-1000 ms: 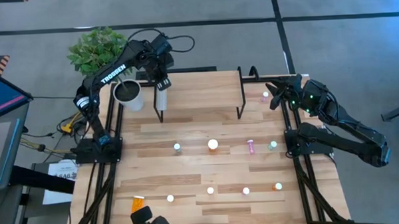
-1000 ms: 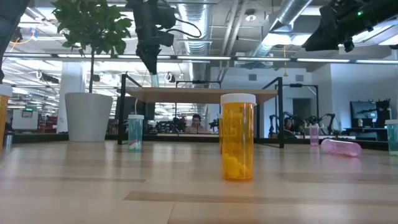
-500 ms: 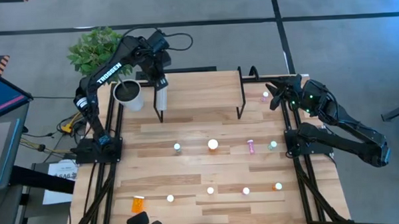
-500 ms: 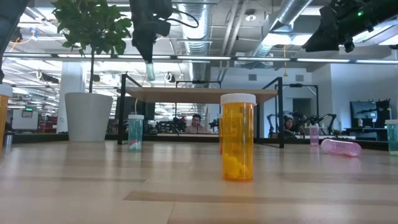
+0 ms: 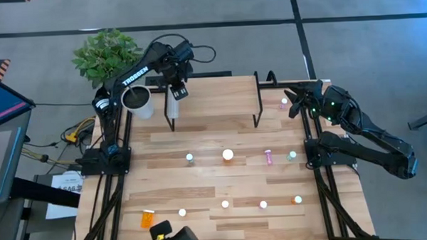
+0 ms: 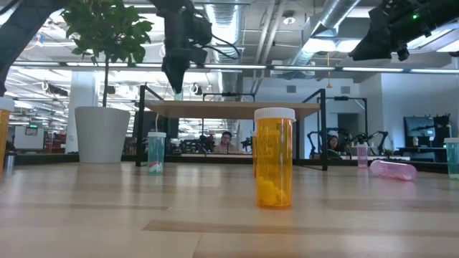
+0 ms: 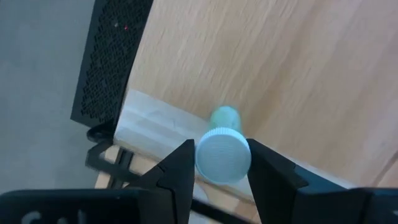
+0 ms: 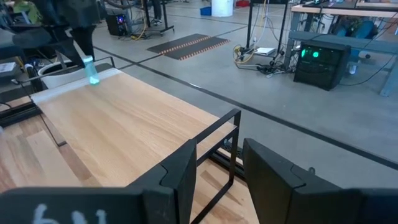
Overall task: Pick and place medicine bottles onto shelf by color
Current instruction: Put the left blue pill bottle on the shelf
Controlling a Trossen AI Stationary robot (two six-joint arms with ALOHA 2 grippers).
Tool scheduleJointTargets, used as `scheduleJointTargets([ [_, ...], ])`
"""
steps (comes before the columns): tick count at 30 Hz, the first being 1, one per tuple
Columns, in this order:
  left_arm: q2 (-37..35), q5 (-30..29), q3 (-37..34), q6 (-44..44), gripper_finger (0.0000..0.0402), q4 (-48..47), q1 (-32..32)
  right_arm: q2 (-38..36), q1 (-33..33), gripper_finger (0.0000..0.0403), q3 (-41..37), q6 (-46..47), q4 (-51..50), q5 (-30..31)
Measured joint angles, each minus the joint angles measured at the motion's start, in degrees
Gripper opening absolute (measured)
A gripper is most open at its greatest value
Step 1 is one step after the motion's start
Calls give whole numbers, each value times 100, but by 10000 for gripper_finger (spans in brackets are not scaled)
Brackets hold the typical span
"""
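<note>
One word, "TROSSEN", marks the left arm (image 5: 130,79).

The left gripper (image 5: 174,92) hangs far-left, fingers parted either side of a capped bottle, while the right gripper (image 5: 295,103) waits far-right, fingers apart.

Shelf (image 5: 213,98) at the table's (image 5: 200,149) far edge, plant pot (image 5: 137,101) just left of it, left tool (image 7: 217,177) over the shelf's left end gripping a bottle (image 7: 222,155), seemingly just above the board, right tool (image 5: 293,103) beyond the shelf's right end, more bottles (image 5: 228,155) scattered across the near table.
</note>
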Motion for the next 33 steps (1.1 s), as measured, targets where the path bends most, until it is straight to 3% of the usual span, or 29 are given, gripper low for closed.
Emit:
scheduleJointTargets([
  [21,0,-94,-15,-114,123,153,-22,1,0,155,-1,4,-8,-1],
  [33,0,-208,-17,-155,177,153,-22,1,0,155,-2,9,-8,0],
])
